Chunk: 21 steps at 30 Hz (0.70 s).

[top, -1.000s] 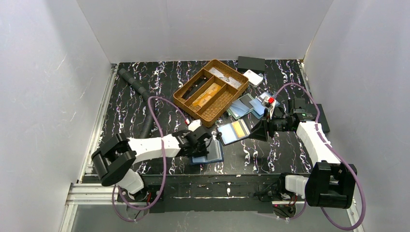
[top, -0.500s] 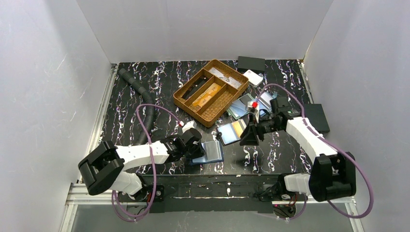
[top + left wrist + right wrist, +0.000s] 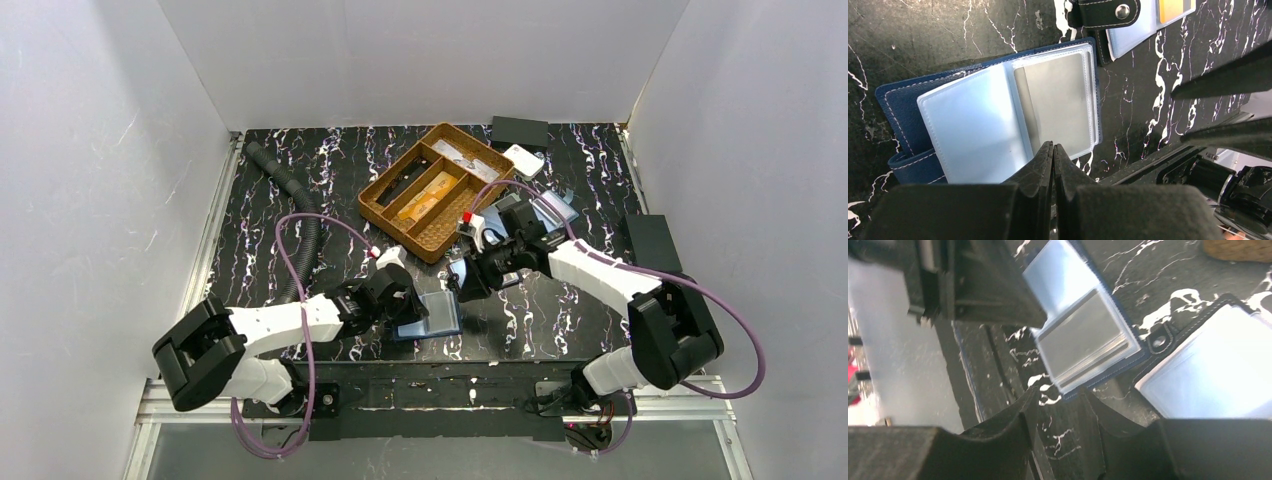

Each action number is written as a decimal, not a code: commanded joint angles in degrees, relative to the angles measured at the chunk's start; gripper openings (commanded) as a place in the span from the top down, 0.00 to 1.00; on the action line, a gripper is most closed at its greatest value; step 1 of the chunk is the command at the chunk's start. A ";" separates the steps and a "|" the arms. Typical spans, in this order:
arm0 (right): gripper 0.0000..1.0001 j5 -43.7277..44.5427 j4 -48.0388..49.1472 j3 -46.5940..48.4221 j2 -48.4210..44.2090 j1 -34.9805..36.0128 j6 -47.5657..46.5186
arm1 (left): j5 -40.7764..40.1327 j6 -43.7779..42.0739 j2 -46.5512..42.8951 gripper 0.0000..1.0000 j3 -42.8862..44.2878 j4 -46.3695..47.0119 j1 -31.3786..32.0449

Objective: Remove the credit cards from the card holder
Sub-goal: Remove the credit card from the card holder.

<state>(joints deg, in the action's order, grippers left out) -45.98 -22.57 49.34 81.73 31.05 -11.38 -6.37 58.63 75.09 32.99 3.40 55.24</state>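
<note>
A black worktop veined with white and purple (image 3: 530, 318) lies between plain white walls. The one yellow-orange plastic credit card (image 3: 1175, 7) that shows sits tucked in a clear sleeve of a pale-blue card holder with a black snap strap (image 3: 1135, 25), at the top edge of the left wrist view. This holder lies opened out near the middle of the worktop, partly under the right gripper (image 3: 468, 282). That gripper's fingers are spread apart, low over the marble where the two holders meet.

Just beside it, toward the near edge, an open dark-blue stitched card holder (image 3: 898, 95) lies flat with its clear plastic sleeves fanned out. A grey sheet shows in the right-hand sleeve. The left gripper (image 3: 1053, 148) has its fingers pressed together, the tips at the near edge of those sleeves. Whether a sleeve leaf is caught between them cannot be told.

Farther back stands a brown wicker tray with long compartments (image 3: 437, 185). A loose pile of blue-grey holder panels (image 3: 548, 208) lies just off its right corner. A black corrugated hose (image 3: 300, 215) runs along the left side, and a flat black box (image 3: 519, 131) rests at the far edge.
</note>
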 commanded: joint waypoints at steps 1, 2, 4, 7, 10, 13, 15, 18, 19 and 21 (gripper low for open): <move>0.56 9.46 17.35 -1.99 -0.18 3.06 21.39 | -0.97 -2.17 -0.58 1.00 0.91 0.03 0.04; 0.55 10.33 18.63 -2.00 0.46 3.66 23.96 | -1.04 -2.16 0.20 1.00 0.93 0.03 0.04; 0.53 10.32 20.15 -1.82 2.47 4.39 27.86 | -1.14 -2.04 1.61 1.00 1.04 0.03 0.08; 0.52 8.81 21.10 -1.92 4.71 4.54 30.57 | -1.66 -1.59 3.23 1.00 0.94 0.03 0.07; 0.52 8.88 20.47 -1.89 6.28 4.62 31.47 | -2.13 -1.63 4.96 1.00 1.09 0.07 0.04; 0.51 9.32 19.58 -1.88 7.59 4.79 32.23 | -2.36 -1.60 6.83 1.00 1.37 0.04 0.04; 0.51 9.56 19.12 -2.24 8.30 4.94 32.42 | -2.42 -1.11 7.77 1.00 1.16 0.03 0.09; 0.50 9.47 19.71 -3.62 8.46 4.98 33.10 | -2.60 -0.01 8.61 1.00 0.38 -0.19 0.04; 0.50 9.42 20.51 -4.21 8.21 5.03 33.44 | -2.61 0.19 8.76 1.00 0.13 -0.15 0.04; 0.49 9.07 21.98 -5.90 7.35 5.07 34.54 | -2.52 0.46 9.01 1.00 -0.18 -0.08 0.04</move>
<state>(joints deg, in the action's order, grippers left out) -36.77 -3.95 45.87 89.62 35.73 20.69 -6.90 58.59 82.61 33.43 5.17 55.24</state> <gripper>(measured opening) 0.503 0.007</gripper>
